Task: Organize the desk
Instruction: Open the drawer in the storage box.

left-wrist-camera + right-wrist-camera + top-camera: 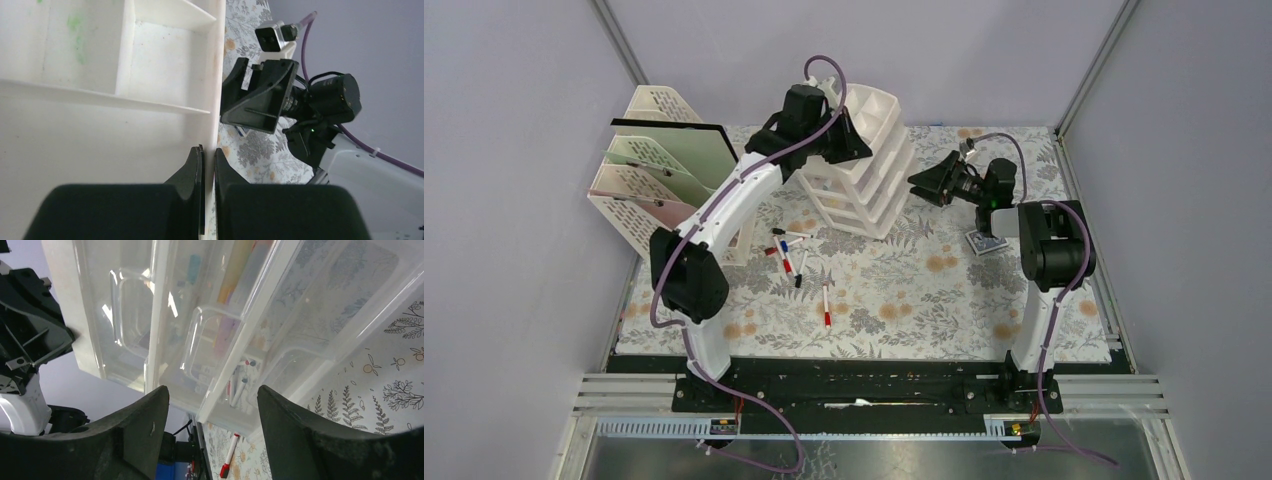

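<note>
Left gripper (209, 155): clamped on a thin wall of the white drawer unit (150, 75), apparently its top tray.
Right gripper (212, 425): jaws spread wide, drawer fronts just ahead.
Desk (904, 300): beneath both grippers, loose markers (789, 252) on it.

The left gripper (852, 135) is sitting at the top tier of the white drawer unit (874, 190) at the back of the desk (984, 300). The right gripper (929, 182) is facing the unit's right side, fingers spread. Loose markers (792, 255) are lying near the file rack (649, 190).
</note>
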`<state>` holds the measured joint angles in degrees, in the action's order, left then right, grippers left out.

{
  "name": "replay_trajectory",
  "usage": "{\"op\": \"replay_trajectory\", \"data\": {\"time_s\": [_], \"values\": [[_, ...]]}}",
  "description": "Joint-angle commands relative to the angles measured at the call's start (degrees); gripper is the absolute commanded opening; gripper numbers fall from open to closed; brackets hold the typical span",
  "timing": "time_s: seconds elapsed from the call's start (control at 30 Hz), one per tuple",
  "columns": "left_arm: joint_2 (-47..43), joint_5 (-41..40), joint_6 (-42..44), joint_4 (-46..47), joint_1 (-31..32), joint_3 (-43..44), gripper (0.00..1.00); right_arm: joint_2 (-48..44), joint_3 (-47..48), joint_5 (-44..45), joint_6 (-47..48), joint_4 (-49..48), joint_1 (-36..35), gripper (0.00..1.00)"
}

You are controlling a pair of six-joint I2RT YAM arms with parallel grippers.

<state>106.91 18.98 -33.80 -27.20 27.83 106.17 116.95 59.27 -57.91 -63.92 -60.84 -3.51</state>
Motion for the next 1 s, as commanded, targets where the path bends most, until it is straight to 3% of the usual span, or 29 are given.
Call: {"op": "replay_trajectory", "data": {"time_s": [0.0, 0.1, 0.2, 0.57, 0.77, 0.97], "values": [[-5.12, 5.87, -6.52, 5.37, 0.04, -3.10, 0.00, -0.13, 1.90, 2.16, -0.29, 0.82, -1.15, 0.72], [-5.86, 6.17, -7.25, 6.37, -0.33, -4.55, 0.00, -2.08, 1.18, 4.55, 6.18, 10.20, -1.43, 0.74], [-6.21, 7.09, -7.95, 7.32, -0.48, -5.24, 0.00, -1.85, 0.69, 4.50, 6.01, 10.77, -1.72, 0.75], [-6.79, 8.82, -9.18, 8.78, -0.73, -6.32, 0.00, 1.62, 2.90, 2.93, -4.57, 2.51, -4.25, 0.75], [-6.64, 9.23, -9.30, 9.19, -0.94, -7.24, 0.00, 2.68, 4.99, 2.03, -15.12, -8.37, -4.62, 0.77], [-4.45, 4.05, -3.36, 2.46, -1.25, -4.80, 0.00, 1.51, 6.08, 2.27, -20.76, -13.00, -4.32, 0.76]]}}
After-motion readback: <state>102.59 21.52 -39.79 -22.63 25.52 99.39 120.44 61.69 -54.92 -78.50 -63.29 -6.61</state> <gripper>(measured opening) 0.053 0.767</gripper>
